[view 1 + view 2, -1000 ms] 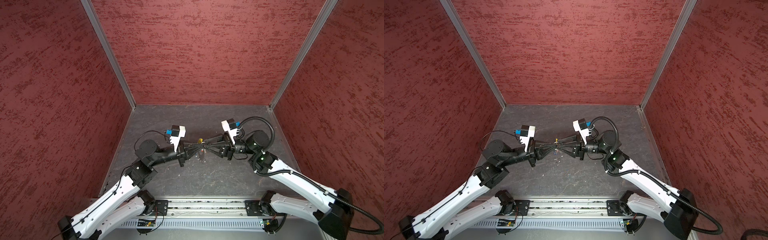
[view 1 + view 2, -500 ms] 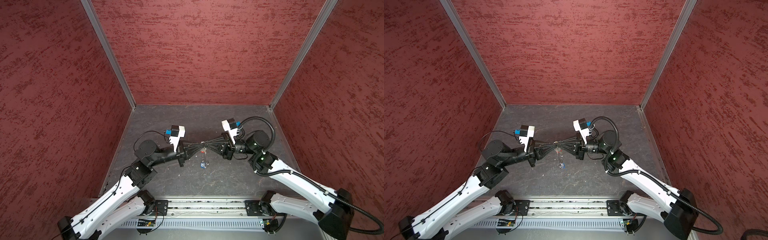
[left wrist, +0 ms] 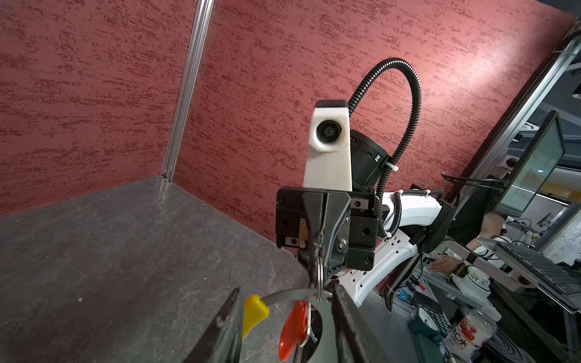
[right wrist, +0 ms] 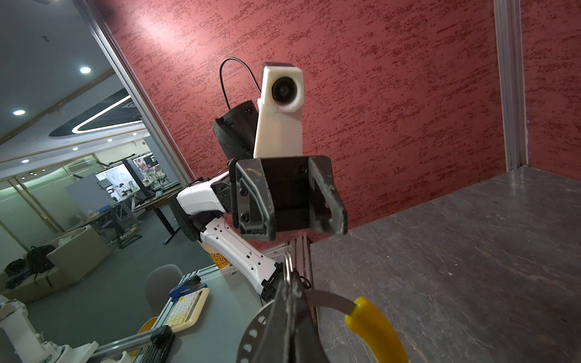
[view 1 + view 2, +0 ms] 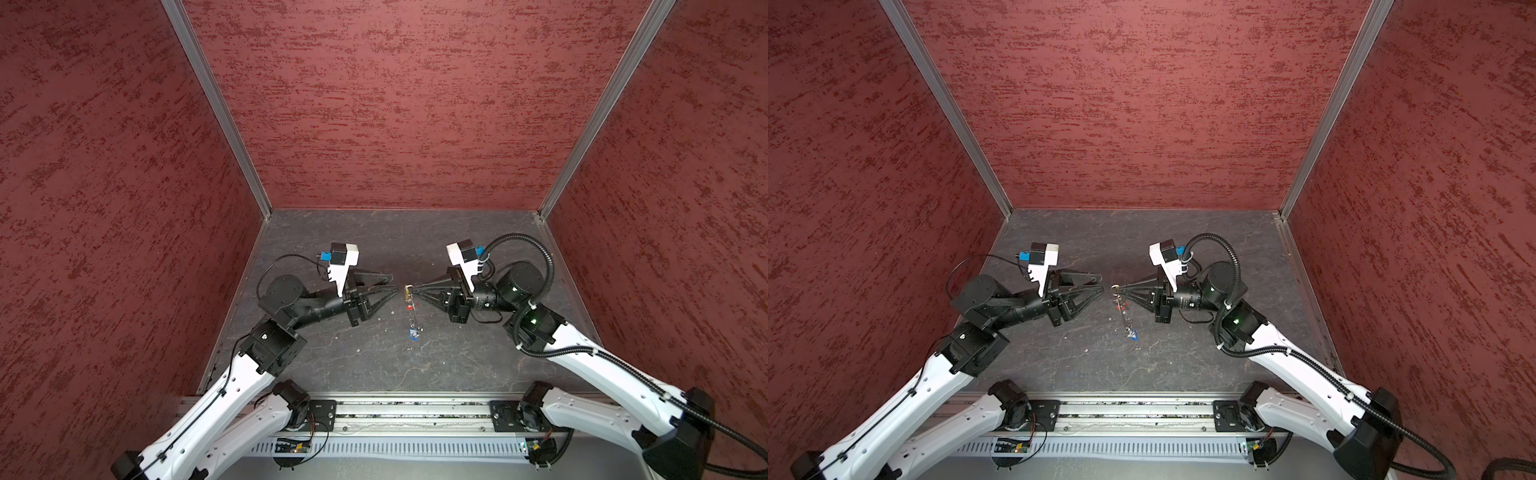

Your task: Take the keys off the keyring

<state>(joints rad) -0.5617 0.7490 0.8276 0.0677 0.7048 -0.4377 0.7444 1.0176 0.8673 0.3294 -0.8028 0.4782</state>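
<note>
Left pincer (image 5: 394, 283) has released; keyring (image 4: 372, 327) hangs from right pincer (image 5: 412, 286); bottle (image 3: 468, 333) reads "C".

Three rough-textured, red-brown walls (image 5: 395, 104), joined by aluminium corner posts (image 5: 216, 108), close the cell at left, far and right. The floor (image 5: 415, 232) is dark grey, veined like slate. Beyond the open near side lies an office: round ceiling lights (image 4: 85, 69), a curved light strip (image 4: 103, 116), glass partitions (image 4: 41, 188), a grey chair (image 4: 162, 279), a calculator (image 4: 185, 309), a monitor (image 3: 534, 163) and a keyboard (image 3: 544, 267).
</note>
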